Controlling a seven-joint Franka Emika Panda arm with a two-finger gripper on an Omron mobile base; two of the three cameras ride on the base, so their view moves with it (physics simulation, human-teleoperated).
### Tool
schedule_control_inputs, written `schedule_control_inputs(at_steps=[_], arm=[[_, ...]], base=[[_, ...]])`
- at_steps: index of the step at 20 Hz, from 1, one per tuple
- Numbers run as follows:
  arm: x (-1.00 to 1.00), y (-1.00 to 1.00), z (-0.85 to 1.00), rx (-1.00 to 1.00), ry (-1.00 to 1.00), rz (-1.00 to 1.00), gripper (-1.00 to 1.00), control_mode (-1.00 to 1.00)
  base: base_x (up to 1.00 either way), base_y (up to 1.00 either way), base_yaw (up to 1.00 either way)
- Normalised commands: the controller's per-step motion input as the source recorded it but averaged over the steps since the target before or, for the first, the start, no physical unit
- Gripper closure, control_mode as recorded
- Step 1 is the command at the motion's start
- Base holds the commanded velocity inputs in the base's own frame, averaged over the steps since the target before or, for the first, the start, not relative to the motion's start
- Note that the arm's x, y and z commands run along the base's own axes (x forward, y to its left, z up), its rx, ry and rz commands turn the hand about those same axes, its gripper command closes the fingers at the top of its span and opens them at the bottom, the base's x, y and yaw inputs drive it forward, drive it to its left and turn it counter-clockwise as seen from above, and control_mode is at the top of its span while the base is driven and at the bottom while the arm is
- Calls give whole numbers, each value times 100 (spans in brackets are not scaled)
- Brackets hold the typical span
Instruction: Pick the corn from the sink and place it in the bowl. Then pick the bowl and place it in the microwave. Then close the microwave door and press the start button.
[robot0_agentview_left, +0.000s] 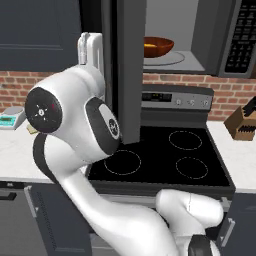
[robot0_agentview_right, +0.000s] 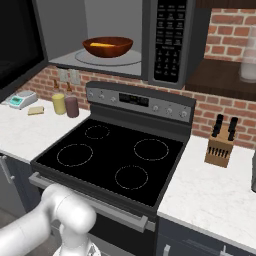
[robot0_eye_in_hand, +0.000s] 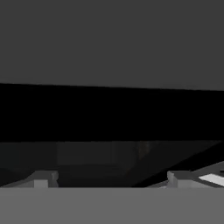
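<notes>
Two small finger tips (robot0_eye_in_hand: 41, 178) of the claw (robot0_eye_in_hand: 111, 180) rise at the bottom of the hand view, set far apart, with nothing between them; the claw is wide open and holds nothing. Directly in front of the claw is a flat dark grey surface with a black band across it, very close; it looks like the microwave door (robot0_agentview_left: 125, 70), but whether the tips touch it I cannot tell.

From the left base view, this door stands swung open, seen edge-on, with the pale claw beside it, just above the arm's big white joint. Behind the door, the microwave (robot0_agentview_right: 170, 40) is open and its light grey interior is visible. On the round glass turntable (robot0_agentview_right: 107, 57) sits the bowl (robot0_agentview_right: 107, 46), reddish-brown and glossy, and the corn (robot0_agentview_right: 102, 45) lies inside it as a yellow piece. The black button panel (robot0_agentview_right: 169, 37) is at the far side of the opening from the door.

Below the microwave is the black stove (robot0_agentview_right: 112, 155) with four burner rings.
</notes>
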Motion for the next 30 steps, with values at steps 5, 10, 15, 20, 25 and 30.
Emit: schedule_control_inputs(at_steps=[5, 10, 15, 20, 25, 30], arm=[[45, -100, 12, 37, 0, 0, -100, -100], [71, -91, 0, 28, 0, 0, -100, -100], [53, -67, 0, 20, 0, 0, -100, -100], [62, -42, -16, 7, 0, 0, -100, -100], [64, -23, -21, 0, -1, 0, -100, -100], [69, -13, -1, 1, 0, 0, -100, -100]], base=[[0, 0, 0], [0, 0, 0], [0, 0, 0], [0, 0, 0], [0, 0, 0], [0, 0, 0]])
